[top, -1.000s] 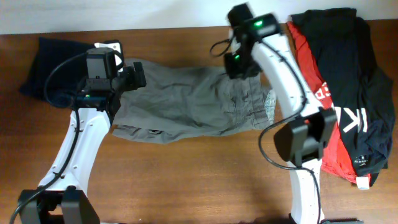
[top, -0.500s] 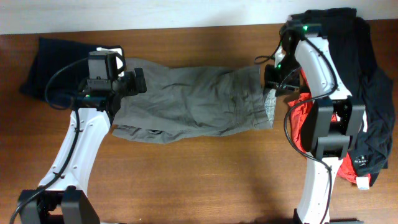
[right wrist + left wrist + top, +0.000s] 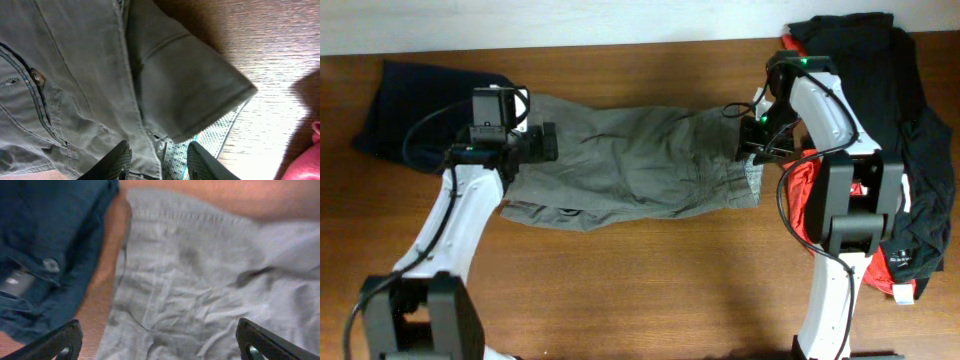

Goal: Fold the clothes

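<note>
Your right end effector [image 3: 160, 162] has its fingers apart, with nothing clamped. It hangs low over the waistband end of the shorts [image 3: 640, 160], where the pale lining [image 3: 202, 142] peeks out under the folded flap. Cloth fills the gap between the fingers in the wrist view, but whether they touch it I cannot tell.

A second ago this arm was over the far edge of the shorts, well in from that end. It has since swung out and come down onto the end itself. I judge you are lining up a grasp on the waistband corner, not yet taking it.

Your left end effector [image 3: 160, 345] is also spread wide and empty. It hovers over the opposite end of the shorts, just inside their edge, with the navy denim garment [image 3: 45, 245] beside that edge. It has come down a little and tilted since then.

The shorts have not moved. They lie flat and lengthwise on the tabletop [image 3: 640, 290], creased and already folded in half, one leg over the other. The red and black T-shirts [image 3: 910, 120] sit just beyond the waistband end of the shorts. Keep the right fingers clear of them when you close.
</note>
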Robot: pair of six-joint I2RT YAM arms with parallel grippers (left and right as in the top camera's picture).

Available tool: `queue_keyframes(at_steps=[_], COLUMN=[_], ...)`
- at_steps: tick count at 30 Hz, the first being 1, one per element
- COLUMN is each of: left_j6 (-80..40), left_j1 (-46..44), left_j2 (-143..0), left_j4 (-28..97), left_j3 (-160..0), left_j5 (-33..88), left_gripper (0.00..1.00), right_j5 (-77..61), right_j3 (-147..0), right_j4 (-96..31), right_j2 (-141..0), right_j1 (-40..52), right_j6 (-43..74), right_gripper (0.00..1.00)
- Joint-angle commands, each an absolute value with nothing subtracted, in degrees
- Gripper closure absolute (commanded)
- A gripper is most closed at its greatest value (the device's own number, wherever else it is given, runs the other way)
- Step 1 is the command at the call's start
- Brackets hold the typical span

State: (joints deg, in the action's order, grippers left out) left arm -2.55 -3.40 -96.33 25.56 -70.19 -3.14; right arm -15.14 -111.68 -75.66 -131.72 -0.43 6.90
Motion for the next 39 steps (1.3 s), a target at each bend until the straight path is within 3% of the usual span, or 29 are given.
queue_keyframes(at_steps=[1, 6, 11, 14, 19, 24, 33, 39], left_j6=[-1.21, 1.39, 1.37, 1.39, 1.39, 1.39, 1.39, 1.39], left_j1=[-3.2, -3.2, -3.2, -3.2, -3.2, -3.2, -3.2, -3.2], left_j2=[-99.88, -102.96, -107.44, -109.8, -112.9, -115.28, -116.42, -116.42], left_j4=[25.34, 23.53, 21.17, 19.57, 17.3, 16.95, 16.8, 16.75], left_j3=[-70.81, -70.81, -70.81, -70.81, -70.81, -70.81, -70.81, -70.81], left_j5=[-2.09, 0.51, 1.17, 1.13, 1.08, -0.27, -0.38, -0.34], left_gripper=[0.06, 0.06, 0.2, 0.36, 0.76, 0.99, 0.99, 0.99], right_j5=[-14.61, -14.13, -14.13, -14.15, -14.61, -19.68, -27.68, -38.39], right_j3=[-111.53, -111.53, -111.53, -111.53, -111.39, -109.32, -101.32, -97.32], right_j4=[-75.59, -75.2, -75.57, -75.5, -74.59, -72.23, -64.97, -60.88], right_j2=[-131.74, -131.74, -131.74, -131.74, -131.74, -131.74, -131.74, -131.74], right_j1=[-0.99, -2.35, -5.02, -6.76, -7.84, -7.73, -7.79, -7.97], right_j6=[6.04, 6.02, 6.26, 6.26, 6.24, 5.87, 2.61, -1.76], right_gripper=[0.59, 0.59, 0.59, 0.59, 0.55, 0.49, 0.2, 0.1])
